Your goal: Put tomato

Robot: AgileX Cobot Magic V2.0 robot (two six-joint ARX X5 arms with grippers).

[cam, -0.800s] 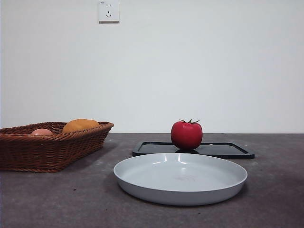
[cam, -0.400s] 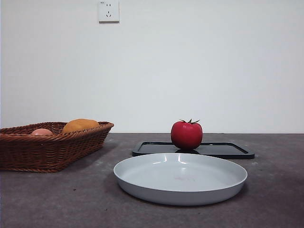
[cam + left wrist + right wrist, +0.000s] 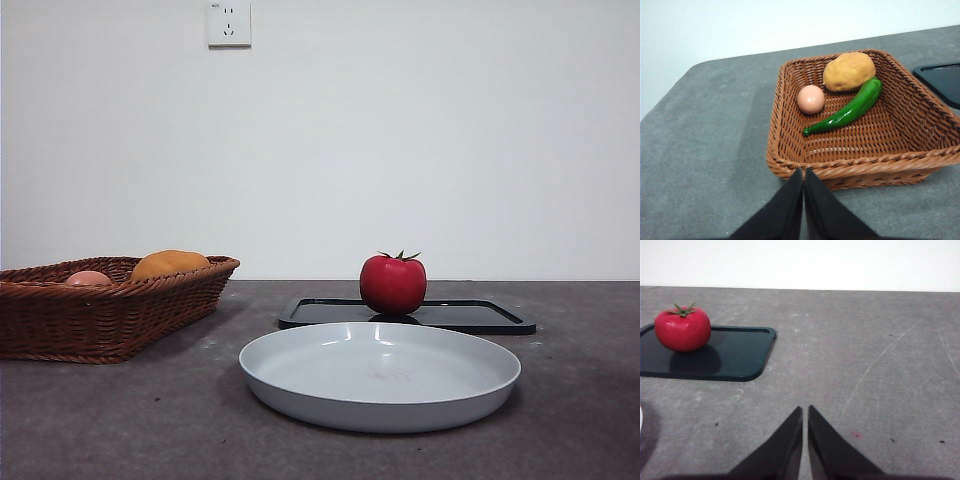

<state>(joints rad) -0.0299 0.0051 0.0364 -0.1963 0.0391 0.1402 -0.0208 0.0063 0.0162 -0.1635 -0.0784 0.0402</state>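
The tomato sits upright on the black tray, stem up, near the tray's middle in the front view; the right wrist view shows it resting well inside the tray's raised rim, casting a shadow on the dark surface. Nothing touches it. In front of the tray, nearer the front camera, lies a shallow round light grey plate, close to the tray's front edge and bare inside. To the left stands a brown wicker basket, apart from both plate and tray. From the left wrist view the basket holds a yellowish potato, a pale pink round fruit and a green chili pepper lying slantwise, its thick end touching the potato. All rests on a grey table before a white wall with a socket.

The right gripper hangs over bare tabletop well apart from the tomato, jaws pressed together and holding nothing. The left gripper hovers just outside the basket's near rim, its jaws likewise pressed together and empty
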